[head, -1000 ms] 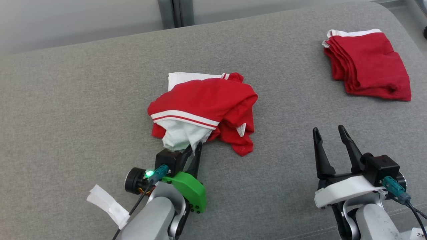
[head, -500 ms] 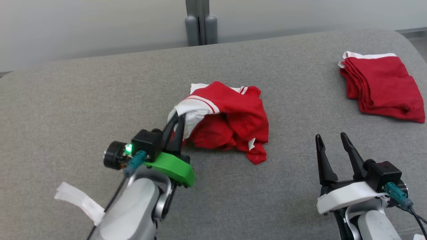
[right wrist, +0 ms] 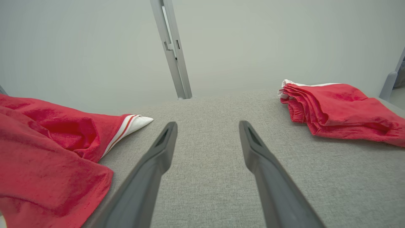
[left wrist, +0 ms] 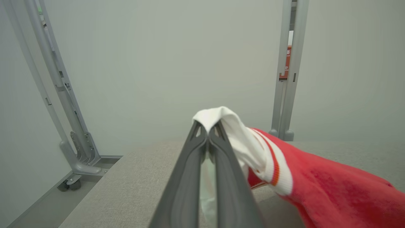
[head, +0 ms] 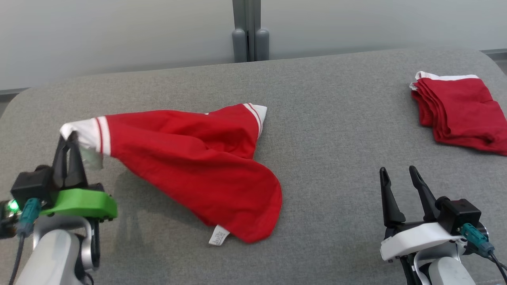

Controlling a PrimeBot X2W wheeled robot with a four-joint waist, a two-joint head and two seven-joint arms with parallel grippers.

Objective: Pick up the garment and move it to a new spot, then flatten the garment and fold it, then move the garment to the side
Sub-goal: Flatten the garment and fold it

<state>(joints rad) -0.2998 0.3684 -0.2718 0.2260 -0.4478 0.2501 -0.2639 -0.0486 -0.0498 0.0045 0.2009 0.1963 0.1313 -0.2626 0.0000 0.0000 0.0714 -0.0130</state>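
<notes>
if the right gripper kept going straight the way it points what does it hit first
No cloth: the right gripper aims between the loose garment and the folded red stack, so likely only bare grey cushion; depth is unclear.

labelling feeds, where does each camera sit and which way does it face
Head: on the head, looking down at the surface; left gripper lower left, right gripper lower right.
Left wrist: on that wrist, along its shut fingers pinching the garment, facing the wall.
Right wrist: on that wrist, along its open fingers, over the surface toward the wall.
Shared: head and right wrist both show garment and pile.
</notes>
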